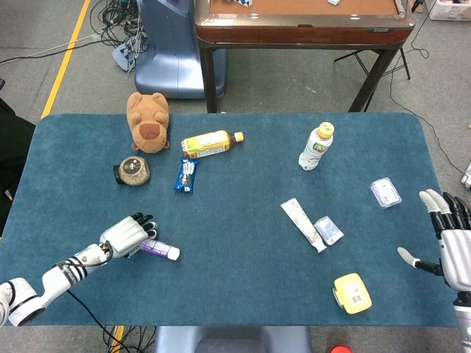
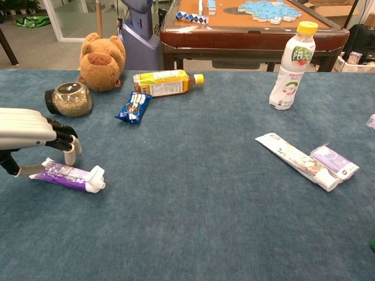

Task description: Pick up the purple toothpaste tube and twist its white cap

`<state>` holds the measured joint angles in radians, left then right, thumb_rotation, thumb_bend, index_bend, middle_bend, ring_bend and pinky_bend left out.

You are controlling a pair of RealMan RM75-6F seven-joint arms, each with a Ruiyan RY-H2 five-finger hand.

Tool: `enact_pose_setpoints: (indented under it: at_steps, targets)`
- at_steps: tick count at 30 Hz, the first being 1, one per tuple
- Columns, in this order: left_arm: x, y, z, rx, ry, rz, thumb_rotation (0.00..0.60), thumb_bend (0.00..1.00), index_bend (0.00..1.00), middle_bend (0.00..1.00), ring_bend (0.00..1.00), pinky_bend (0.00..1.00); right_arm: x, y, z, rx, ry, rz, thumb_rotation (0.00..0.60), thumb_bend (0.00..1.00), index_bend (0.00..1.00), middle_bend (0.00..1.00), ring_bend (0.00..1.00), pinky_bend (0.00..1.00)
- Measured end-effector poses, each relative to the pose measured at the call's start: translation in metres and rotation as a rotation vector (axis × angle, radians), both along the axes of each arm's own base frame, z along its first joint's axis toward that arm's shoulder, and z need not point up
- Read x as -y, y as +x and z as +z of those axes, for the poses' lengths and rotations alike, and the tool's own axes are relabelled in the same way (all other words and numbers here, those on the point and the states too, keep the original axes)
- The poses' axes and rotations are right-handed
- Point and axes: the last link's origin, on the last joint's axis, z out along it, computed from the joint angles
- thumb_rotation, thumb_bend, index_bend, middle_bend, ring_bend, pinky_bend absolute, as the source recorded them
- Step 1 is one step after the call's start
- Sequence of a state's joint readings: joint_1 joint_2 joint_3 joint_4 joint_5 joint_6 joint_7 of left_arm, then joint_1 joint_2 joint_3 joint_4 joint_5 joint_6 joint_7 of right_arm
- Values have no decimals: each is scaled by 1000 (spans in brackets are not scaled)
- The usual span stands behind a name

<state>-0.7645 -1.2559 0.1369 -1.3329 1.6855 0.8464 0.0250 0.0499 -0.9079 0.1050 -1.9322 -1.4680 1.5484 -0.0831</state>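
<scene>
The purple toothpaste tube lies flat on the blue table near the front left, its white cap pointing right. My left hand hovers over the tube's tail end with its fingers curved downward just above the tube. Its thumb sits low at the tail, and nothing is lifted. My right hand stays off the table's right edge with its fingers spread and nothing in it; the chest view does not show it.
A brown bear toy, a round jar, a yellow bottle and a blue snack packet lie behind the left hand. Mid-right are a white drink bottle, a white toothpaste tube, small packets and a yellow box.
</scene>
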Motion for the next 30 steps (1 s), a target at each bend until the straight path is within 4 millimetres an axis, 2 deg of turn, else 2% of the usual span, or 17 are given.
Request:
enact_pose_setpoints:
  at_steps: [5, 13, 19, 30]
  targets:
    - [10, -8, 10, 35, 41, 75, 600, 380, 301, 202, 108, 139, -1, -2, 2, 7, -4, 5, 600, 55, 0, 97, 0, 0]
    - [30, -16, 19, 170, 185, 143, 600, 224, 291, 298, 197, 157, 0, -7, 0, 22, 7, 5, 600, 55, 0, 97, 0, 0]
    - [39, -14, 3, 249, 242, 125, 600, 221, 294, 308, 201, 167, -1, -8, -1, 27, 8, 6, 600, 55, 0, 97, 0, 0]
    - [33, -5, -28, 266, 246, 69, 600, 222, 309, 325, 202, 171, -9, -12, 3, 26, -4, -16, 600, 55, 0, 97, 0, 0]
